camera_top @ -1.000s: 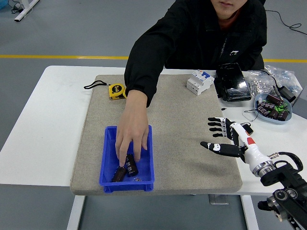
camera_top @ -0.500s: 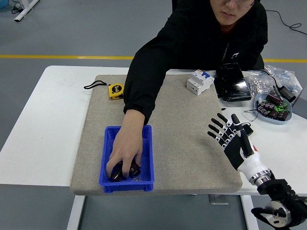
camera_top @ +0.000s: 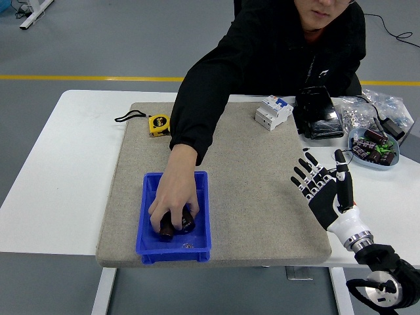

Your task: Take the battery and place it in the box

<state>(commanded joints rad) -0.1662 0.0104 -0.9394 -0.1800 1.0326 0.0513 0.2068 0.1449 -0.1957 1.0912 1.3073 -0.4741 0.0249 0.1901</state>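
Observation:
A blue box sits on the grey mat near the table's front edge. Inside it, a person's hand reaches down from the far side and closes around dark cylindrical batteries. My right hand hovers over the mat's right edge, well to the right of the box, fingers spread upward and holding nothing. My left hand does not show.
A yellow tape measure lies at the mat's back left. A white breaker and a black device stand at the back right. A bowl of batteries and plastic bags sit at the far right.
The person's hand has closed on the batteries in the box and lifted them slightly. My right hand has turned from flat to upright and drawn back to the right.

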